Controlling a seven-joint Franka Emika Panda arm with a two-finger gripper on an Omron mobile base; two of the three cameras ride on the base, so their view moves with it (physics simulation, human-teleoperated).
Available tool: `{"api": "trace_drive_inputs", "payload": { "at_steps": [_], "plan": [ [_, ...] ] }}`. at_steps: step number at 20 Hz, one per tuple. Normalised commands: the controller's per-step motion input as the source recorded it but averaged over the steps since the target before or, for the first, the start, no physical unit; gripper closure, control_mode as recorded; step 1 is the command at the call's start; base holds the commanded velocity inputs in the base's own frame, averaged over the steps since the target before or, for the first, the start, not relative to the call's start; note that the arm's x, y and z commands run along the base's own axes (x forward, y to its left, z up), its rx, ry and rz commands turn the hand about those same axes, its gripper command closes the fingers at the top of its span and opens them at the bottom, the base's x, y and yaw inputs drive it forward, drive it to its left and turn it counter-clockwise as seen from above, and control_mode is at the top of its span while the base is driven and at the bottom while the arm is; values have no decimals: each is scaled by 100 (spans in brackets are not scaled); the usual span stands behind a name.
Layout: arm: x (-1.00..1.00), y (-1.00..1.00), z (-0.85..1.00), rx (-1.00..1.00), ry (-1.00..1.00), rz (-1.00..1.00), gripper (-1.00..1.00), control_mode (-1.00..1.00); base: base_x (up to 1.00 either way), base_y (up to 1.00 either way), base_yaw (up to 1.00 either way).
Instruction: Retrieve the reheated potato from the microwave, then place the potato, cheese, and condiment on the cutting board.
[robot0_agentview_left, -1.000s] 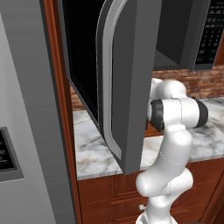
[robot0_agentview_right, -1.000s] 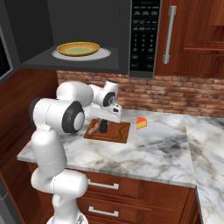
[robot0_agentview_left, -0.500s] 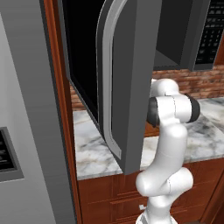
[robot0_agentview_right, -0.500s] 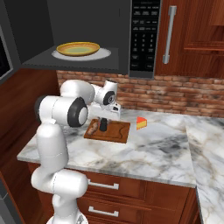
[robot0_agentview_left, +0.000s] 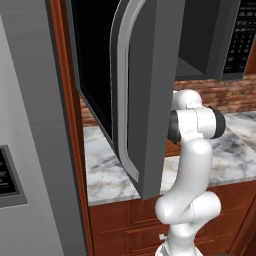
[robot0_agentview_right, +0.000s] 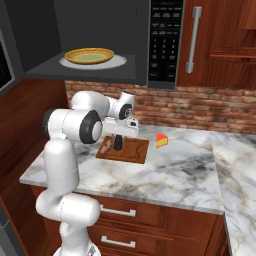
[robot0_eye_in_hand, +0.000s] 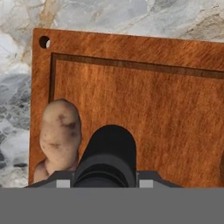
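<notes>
The potato (robot0_eye_in_hand: 60, 133) is laid on the cutting board (robot0_agentview_right: 135, 152), near its left rim in the hand view. The condiment (robot0_eye_in_hand: 108, 156) is gripped upright in the closed gripper (robot0_agentview_right: 119, 142) over the board. The cheese (robot0_agentview_right: 161, 141) is set on the marble counter (robot0_agentview_right: 185, 172), just beside the board. The microwave (robot0_agentview_right: 120, 42) is seen open, a plate (robot0_agentview_right: 90, 56) inside
</notes>
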Motion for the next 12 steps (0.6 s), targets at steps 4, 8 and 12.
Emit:
{"api": "trace_drive_inputs", "payload": {
  "at_steps": [4,8,12],
  "plan": [
    [1,0,-20,0,0,4,100,-100,0,0,0],
    [-2,0,-18,0,0,2,-100,-100,0,0,0],
    [-11,0,-16,0,0,0,-100,-100,0,0,0]
  ]
}}
